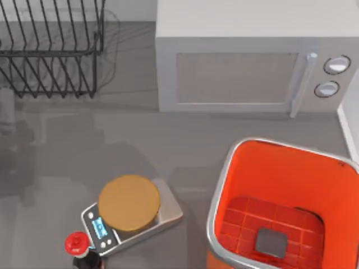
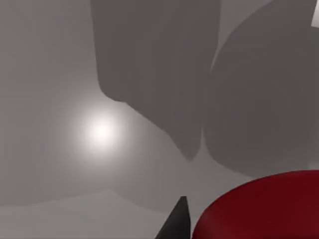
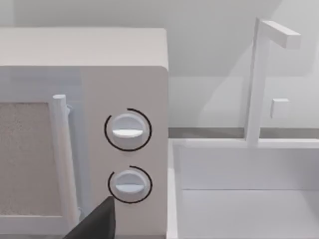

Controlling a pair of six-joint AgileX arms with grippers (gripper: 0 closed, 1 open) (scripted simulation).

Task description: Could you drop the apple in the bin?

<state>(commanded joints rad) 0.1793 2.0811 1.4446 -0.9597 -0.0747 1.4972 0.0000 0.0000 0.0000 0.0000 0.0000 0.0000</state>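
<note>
Top view, from big to small: one grey microwave (image 1: 235,56) fills 12 to 2 o'clock, its door shut, a bar handle and two dials (image 1: 336,64) at its right end. One bin (image 1: 280,174) stands at 4 to 5 o'clock, near the table's right edge and a small gap from the microwave. It is an orange-red, rounded-square tub with a silver-grey rim, a gridded red floor and one grey square (image 1: 272,242) lying on that floor. One black wire rack (image 1: 53,50) sits at 10 to 11 o'clock. One steel scale (image 1: 168,210) lies at 7 o'clock, carrying a round tan plate (image 1: 129,203). Its small blue display (image 1: 100,227) shows marks too small to read. One bottle with a red cap (image 1: 77,244) stands touching the scale's near corner.

Right wrist view faces the microwave's dials and a white basin (image 3: 249,199) just beside it. The right gripper (image 3: 97,221) shows as one dark tip, and whether it is apart or together I cannot tell.

Left wrist view has the left gripper (image 2: 175,224) just beside a dark red dome (image 2: 264,209). I cannot tell if that is apple or cap, nor this gripper's state.
</note>
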